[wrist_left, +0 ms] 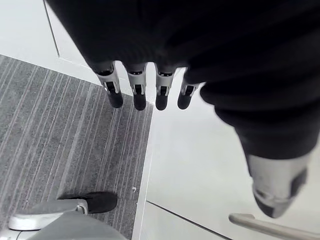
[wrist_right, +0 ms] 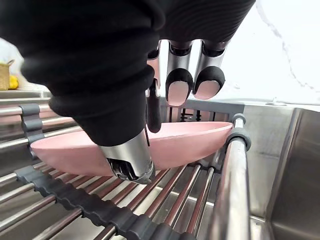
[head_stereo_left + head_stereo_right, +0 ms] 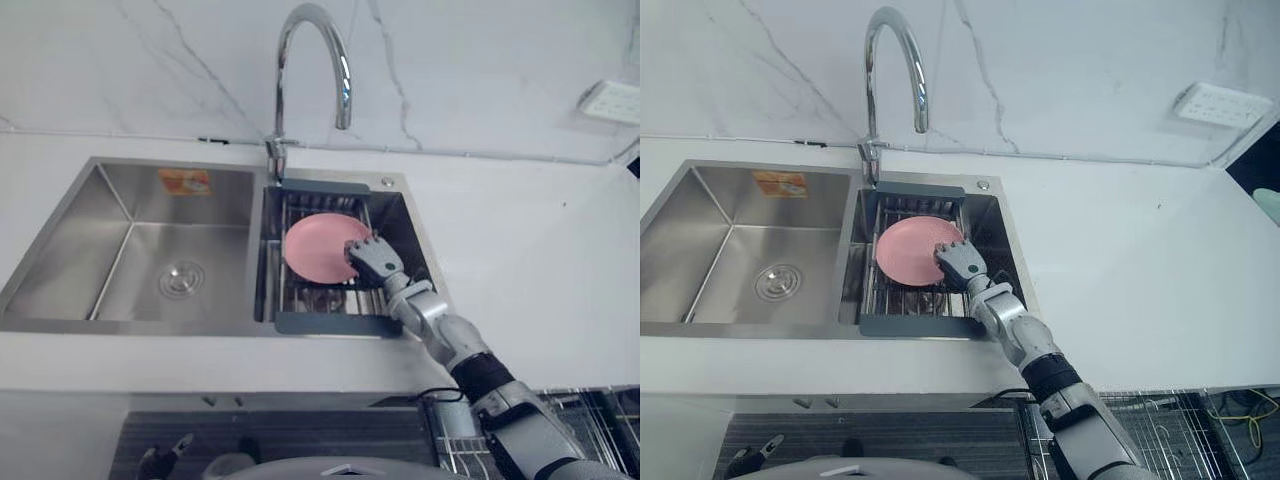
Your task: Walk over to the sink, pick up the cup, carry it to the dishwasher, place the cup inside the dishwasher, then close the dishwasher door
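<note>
- Reaches the right hand [image 3: 372, 258] down into the drying rack [image 3: 330, 323] set in the right basin of the sink [image 3: 150, 230], at the right edge of a shallow pink dish [image 3: 315, 248].
- Holds the fingers [image 2: 179, 85] over the inside of the dish, clear above it, and the thumb [image 2: 127, 160] at the outer wall, apart from the fingers, with the rim between and nothing pinched; cannot tell whether the thumb touches.
- Has the pink dish resting on the rack's bars.
- Lets the left hand [image 1: 150, 40] hang with fingers straight and side by side, holding nothing, above a grey striped mat [image 1: 60, 140].
- Faces a white counter [image 3: 520, 250] around the sink, with a faucet [image 3: 345, 90] arching up from behind, between the two basins.
</note>
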You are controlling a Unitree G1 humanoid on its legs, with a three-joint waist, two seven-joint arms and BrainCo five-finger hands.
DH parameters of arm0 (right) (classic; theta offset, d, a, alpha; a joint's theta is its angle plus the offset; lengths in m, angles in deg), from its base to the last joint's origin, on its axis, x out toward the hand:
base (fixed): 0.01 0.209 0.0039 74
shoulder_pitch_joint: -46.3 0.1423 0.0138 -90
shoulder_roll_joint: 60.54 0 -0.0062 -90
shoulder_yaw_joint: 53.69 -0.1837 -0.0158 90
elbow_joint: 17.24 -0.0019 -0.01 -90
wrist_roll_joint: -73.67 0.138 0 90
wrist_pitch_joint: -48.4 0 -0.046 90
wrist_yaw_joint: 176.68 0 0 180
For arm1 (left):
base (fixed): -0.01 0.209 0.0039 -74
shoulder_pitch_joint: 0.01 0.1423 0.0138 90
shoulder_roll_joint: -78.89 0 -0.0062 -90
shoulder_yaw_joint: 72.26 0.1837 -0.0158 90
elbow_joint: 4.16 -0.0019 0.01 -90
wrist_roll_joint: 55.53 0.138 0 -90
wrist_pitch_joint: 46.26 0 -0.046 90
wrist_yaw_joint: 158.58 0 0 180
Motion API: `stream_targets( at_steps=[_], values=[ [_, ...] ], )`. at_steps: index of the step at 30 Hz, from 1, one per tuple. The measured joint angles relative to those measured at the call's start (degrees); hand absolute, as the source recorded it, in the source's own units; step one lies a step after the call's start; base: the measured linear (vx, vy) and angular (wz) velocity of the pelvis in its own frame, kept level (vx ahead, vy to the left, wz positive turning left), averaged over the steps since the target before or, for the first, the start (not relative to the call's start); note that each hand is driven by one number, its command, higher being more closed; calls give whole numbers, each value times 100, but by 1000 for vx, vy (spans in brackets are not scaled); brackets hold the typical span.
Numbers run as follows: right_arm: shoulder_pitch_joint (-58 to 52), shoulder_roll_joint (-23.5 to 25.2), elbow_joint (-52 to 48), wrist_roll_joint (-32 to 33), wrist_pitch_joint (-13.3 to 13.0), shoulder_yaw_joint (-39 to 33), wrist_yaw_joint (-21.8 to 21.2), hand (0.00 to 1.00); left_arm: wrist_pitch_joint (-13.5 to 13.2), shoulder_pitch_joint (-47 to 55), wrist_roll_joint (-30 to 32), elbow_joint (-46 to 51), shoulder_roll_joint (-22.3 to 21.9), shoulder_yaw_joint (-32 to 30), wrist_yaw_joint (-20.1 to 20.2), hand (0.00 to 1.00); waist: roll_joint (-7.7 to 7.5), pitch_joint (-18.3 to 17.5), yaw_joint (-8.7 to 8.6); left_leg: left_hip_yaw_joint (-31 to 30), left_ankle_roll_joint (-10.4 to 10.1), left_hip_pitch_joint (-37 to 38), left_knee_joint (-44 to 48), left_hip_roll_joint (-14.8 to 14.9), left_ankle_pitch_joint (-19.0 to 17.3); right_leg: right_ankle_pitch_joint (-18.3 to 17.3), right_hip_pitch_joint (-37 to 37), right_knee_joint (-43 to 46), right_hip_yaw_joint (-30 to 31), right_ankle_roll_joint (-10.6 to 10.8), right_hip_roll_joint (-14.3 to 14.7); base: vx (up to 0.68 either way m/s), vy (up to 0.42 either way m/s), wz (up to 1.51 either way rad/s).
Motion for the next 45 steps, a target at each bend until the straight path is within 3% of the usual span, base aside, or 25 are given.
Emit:
stream_targets(
  at_steps=[8, 14, 15, 22, 26, 37, 45],
  values=[
    [-65, -16, -964, 272, -1, -367, 296, 100, -43, 91, -80, -7, -16, -13, -76, 0, 68, 27, -81, 105, 9, 24, -2, 25, 9, 20, -68, 50, 50, -21, 6, -66, -10, -6],
    [-68, -15, -1034, 494, 41, -371, 405, 100, -68, 94, -88, -11, -33, -12, -177, 0, 72, 25, -80, 105, 28, 16, -2, 23, 22, 22, -65, 54, 49, -23, 4, -16, 0, 0],
    [-68, -15, -1034, 508, 54, -371, 403, 0, -73, 94, -88, -11, -39, -12, -183, 0, 74, 25, -80, 103, 29, 16, -2, 23, 22, 22, -65, 53, 48, -23, 5, 0, 0, 0],
    [-73, -20, -1040, 1326, 49, -424, -395, 0, -80, 95, -122, -12, -107, -12, -196, 0, 115, 14, -91, 78, 27, 8, -1, 19, 21, 22, -65, 41, 37, -23, 8, -4, -2, 0],
    [-111, -28, -1041, 1330, -83, -421, -810, 0, -80, 95, -196, -12, -107, -14, -195, 0, 116, 14, -92, 58, 27, 7, -2, 16, 21, 22, -68, 37, 24, -23, 6, -18, -7, 1],
    [-225, -160, -959, 1255, -171, -375, -1122, 0, -76, 93, -199, -13, -106, -12, -187, 0, 115, 11, -90, -18, 31, -77, -1, 3, 26, 23, -82, 8, 3, -20, 6, -1, -2, 2],
    [-202, -170, -305, 865, -241, -196, -1126, 0, -70, 91, -200, -15, -106, -8, -163, 0, 110, 2, -56, -48, 24, -79, -1, -1, 36, 23, -70, 2, -34, -20, 6, -18, -6, 1]
  ],
)
